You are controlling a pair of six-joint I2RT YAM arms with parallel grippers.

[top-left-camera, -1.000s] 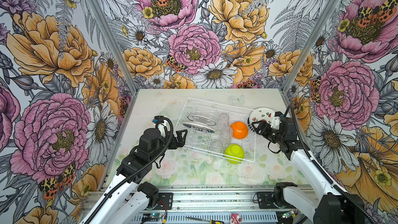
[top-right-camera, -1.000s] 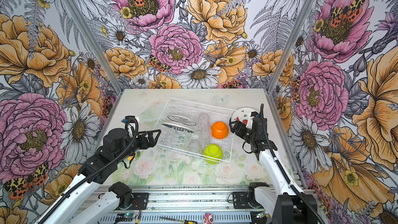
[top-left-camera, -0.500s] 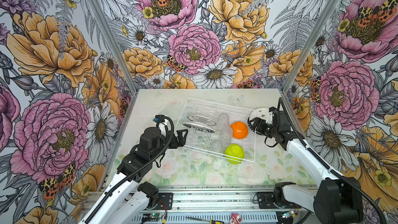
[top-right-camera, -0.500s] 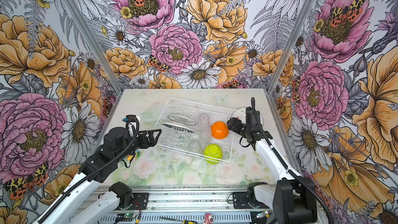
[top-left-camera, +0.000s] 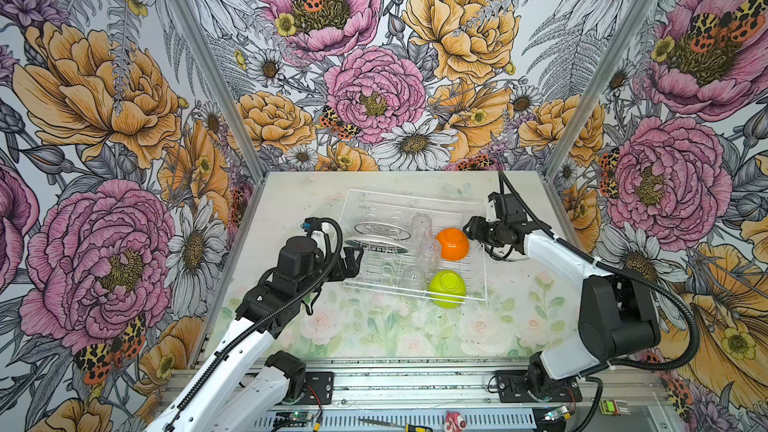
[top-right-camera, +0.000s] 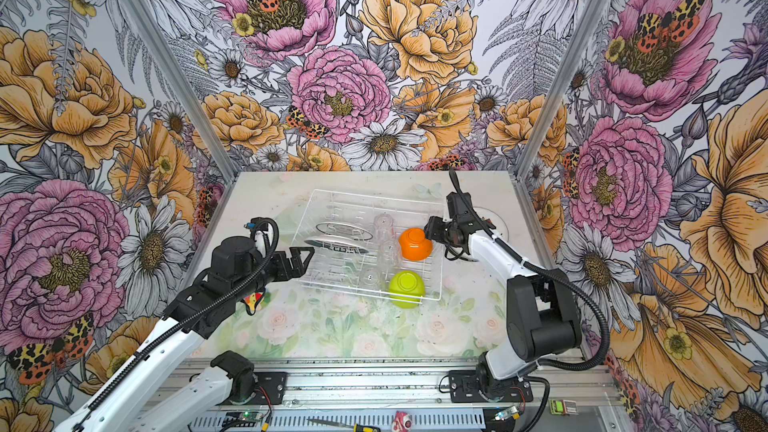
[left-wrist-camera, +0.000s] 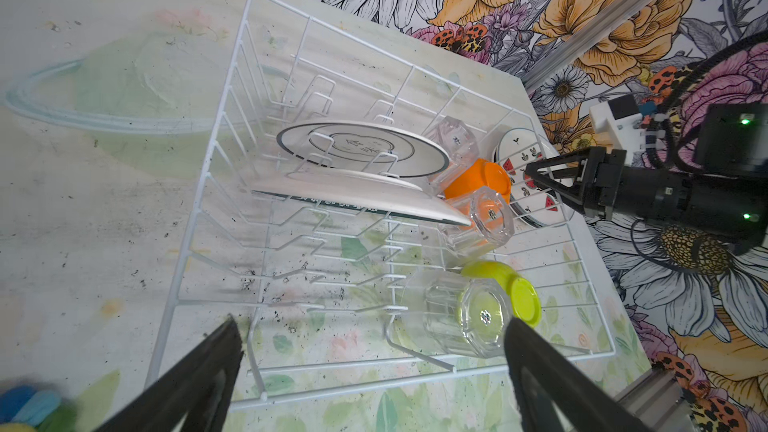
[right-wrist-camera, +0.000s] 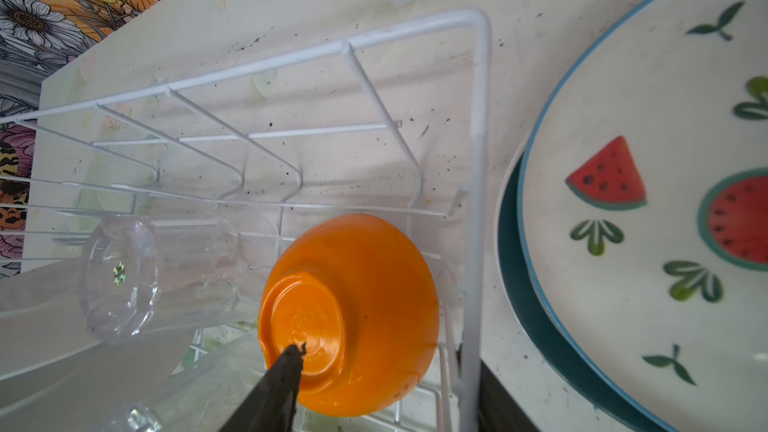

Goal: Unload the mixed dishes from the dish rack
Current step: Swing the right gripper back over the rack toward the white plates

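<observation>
The right gripper [top-left-camera: 469,231] reaches over the right wall of the dish rack [right-wrist-camera: 477,160] to the upturned orange bowl [top-left-camera: 452,244]. One fingertip [right-wrist-camera: 291,361] is at the bowl's base, but I cannot tell whether it grips. The left gripper [top-left-camera: 355,262] hovers with its jaws spread wide at the rack's left side, near two standing plates [top-left-camera: 380,229].
</observation>
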